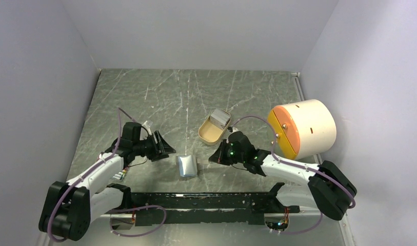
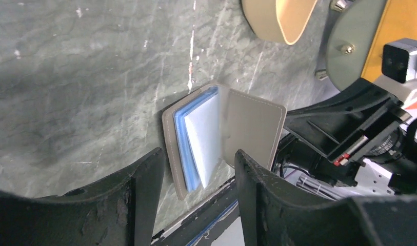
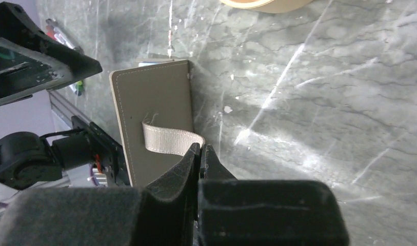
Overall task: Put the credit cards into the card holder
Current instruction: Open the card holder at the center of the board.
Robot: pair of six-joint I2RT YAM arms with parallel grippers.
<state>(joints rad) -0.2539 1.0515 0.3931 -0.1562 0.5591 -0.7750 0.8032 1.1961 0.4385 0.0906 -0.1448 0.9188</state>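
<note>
Grey-olive card holder: my right end effector pinches its strap to prop the flap; left end effector open, empty, beside it, whitish sleeves inside.

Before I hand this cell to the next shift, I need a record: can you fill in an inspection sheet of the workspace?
Surface: grey marbled tabletop, scratched and flecked white.
Job's things: card holder open, flap held upright; blue and whitish sleeves inside; tan tray, contents unclear.
Clutter: cream cylinder with orange face; coloured-tipped sticks by the left arm.
Grippers: left gripper open, facing the holder, apart from it; right gripper shut on the holder's strap.
Cables: purple cables looping along both arms.
Surroundings: plain white walls on three sides.
</note>
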